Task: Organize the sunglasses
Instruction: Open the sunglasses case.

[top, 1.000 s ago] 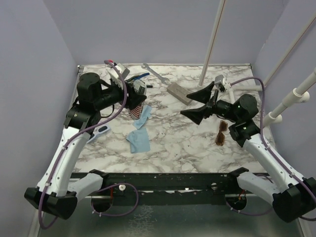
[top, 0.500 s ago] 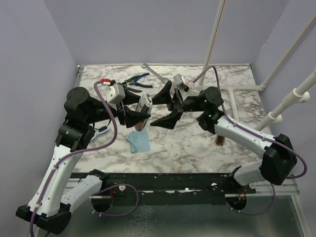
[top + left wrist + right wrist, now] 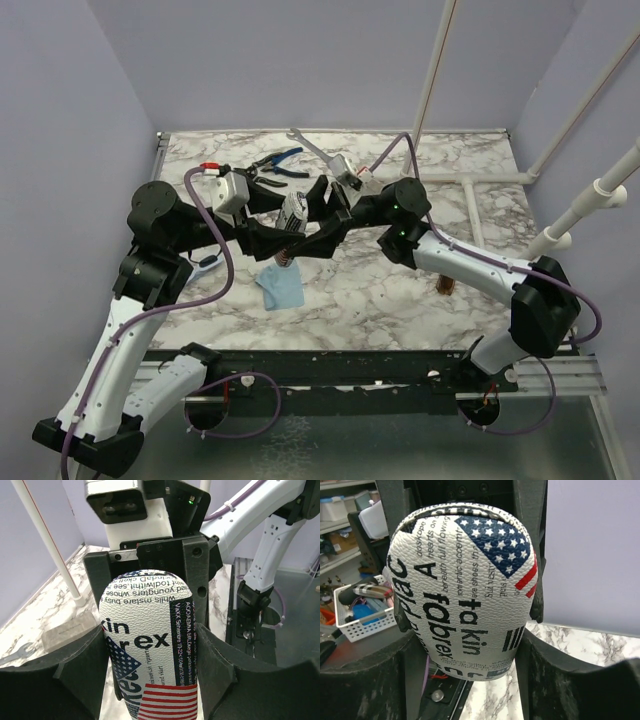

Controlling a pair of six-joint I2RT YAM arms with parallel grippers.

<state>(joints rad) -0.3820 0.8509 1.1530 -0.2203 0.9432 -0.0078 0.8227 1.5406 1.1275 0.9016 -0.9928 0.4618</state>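
The sunglasses, amber lenses in a thin dark frame, lie on the marble table at the right, partly hidden behind my right forearm. Neither gripper is near them. Both grippers meet at mid-table around a white case printed with text and a US flag, held above the table. My left gripper is shut on its lower end, with the left gripper's fingers pressed to both sides. My right gripper is shut on the other end, with the right gripper's fingers flanking it.
A light blue cloth lies on the table below the case. Blue-handled pliers and a wrench lie at the back. A grey oblong block lies behind the grippers. White pipes stand at the right.
My right arm swung left, away from the sunglasses, to the printed case, and its open jaws closed on it. My left gripper carried the case slightly toward mid-table.
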